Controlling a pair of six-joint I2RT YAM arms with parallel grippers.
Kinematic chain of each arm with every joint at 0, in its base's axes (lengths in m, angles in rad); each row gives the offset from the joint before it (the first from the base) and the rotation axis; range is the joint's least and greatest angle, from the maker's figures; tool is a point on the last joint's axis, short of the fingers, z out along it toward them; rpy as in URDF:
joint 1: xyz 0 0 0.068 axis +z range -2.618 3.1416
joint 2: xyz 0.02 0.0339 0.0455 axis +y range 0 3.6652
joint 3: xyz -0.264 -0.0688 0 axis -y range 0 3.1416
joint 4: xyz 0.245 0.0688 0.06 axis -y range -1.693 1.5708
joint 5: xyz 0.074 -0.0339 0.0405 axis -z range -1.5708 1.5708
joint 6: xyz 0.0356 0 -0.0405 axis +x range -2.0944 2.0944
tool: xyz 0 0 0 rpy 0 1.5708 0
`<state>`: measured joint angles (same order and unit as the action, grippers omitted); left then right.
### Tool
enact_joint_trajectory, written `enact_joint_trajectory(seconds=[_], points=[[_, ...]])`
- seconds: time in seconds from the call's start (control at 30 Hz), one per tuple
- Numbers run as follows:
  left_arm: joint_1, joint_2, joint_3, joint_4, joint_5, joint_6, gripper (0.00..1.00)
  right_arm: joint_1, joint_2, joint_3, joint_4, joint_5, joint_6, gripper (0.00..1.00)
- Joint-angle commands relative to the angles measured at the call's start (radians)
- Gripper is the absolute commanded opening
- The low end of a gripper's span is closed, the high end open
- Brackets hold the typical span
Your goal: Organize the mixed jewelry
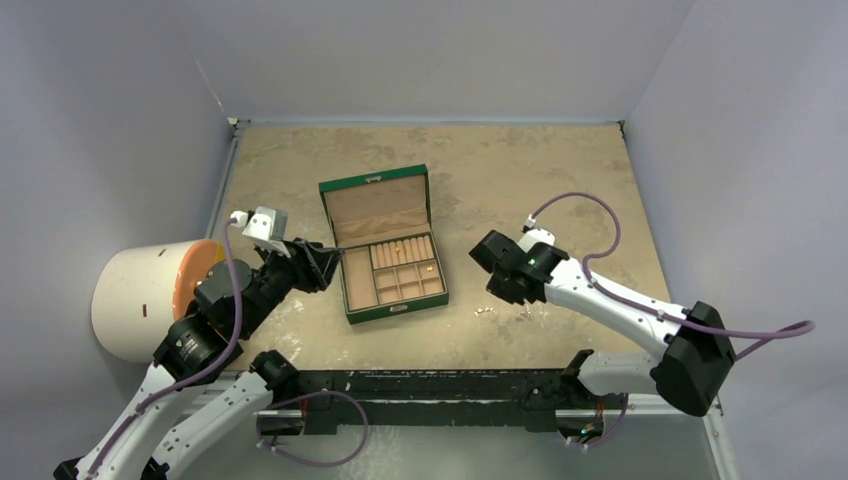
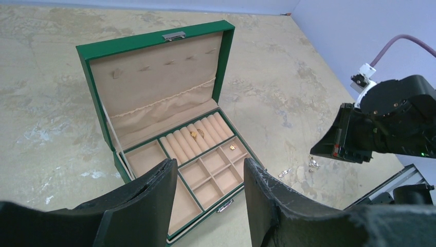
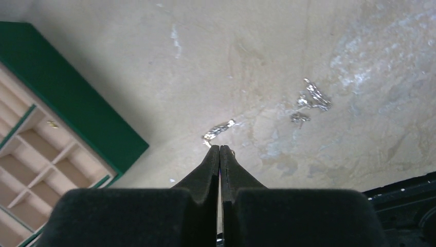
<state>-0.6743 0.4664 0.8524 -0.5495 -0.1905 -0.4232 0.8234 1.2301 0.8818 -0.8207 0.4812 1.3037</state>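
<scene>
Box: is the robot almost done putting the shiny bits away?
Partly. Done: gold pieces sit in the box, on the ring rolls and in one small compartment. In hand: nothing clearly; the right jaws are shut by a silver piece. Left: more silver pieces lie on the table.

Pretty bare setup tbh, just a scuffed, mottled tan tabletop (image 1: 540, 170) boxed in by plain lavender-grey walls (image 1: 430, 50) on three sides, soft even light, a black metal rail (image 1: 430, 385) along the near edge, and a white cylinder with an orange face (image 1: 130, 300) at the left.
</scene>
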Motion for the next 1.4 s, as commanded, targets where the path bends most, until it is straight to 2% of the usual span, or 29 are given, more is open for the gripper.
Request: enact_joint_trajectory(seconds=[0.0, 0.37, 0.5, 0.67, 0.87, 1.17, 1.37], points=[[0.006, -0.003, -0.002, 0.017, -0.008, 0.021, 0.50, -0.006, 0.073, 0.127, 0.014, 0.054, -0.077, 0.00], [0.006, -0.017, -0.002, 0.016, -0.010, 0.020, 0.50, -0.007, 0.289, 0.385, 0.058, 0.030, -0.200, 0.00], [0.007, -0.025, -0.003, 0.016, -0.012, 0.020, 0.50, -0.007, 0.328, 0.407, 0.052, 0.040, -0.214, 0.00], [0.007, -0.018, -0.003, 0.016, -0.014, 0.022, 0.50, -0.029, 0.322, 0.344, 0.078, 0.025, -0.215, 0.00], [0.006, -0.009, -0.003, 0.018, -0.008, 0.022, 0.50, -0.058, 0.265, 0.217, 0.153, -0.031, -0.262, 0.11], [0.005, -0.002, -0.003, 0.019, -0.010, 0.022, 0.50, -0.060, 0.200, 0.044, 0.284, -0.152, -0.338, 0.21], [0.007, 0.005, -0.003, 0.018, -0.012, 0.022, 0.50, -0.060, 0.230, 0.014, 0.309, -0.190, -0.349, 0.23]])
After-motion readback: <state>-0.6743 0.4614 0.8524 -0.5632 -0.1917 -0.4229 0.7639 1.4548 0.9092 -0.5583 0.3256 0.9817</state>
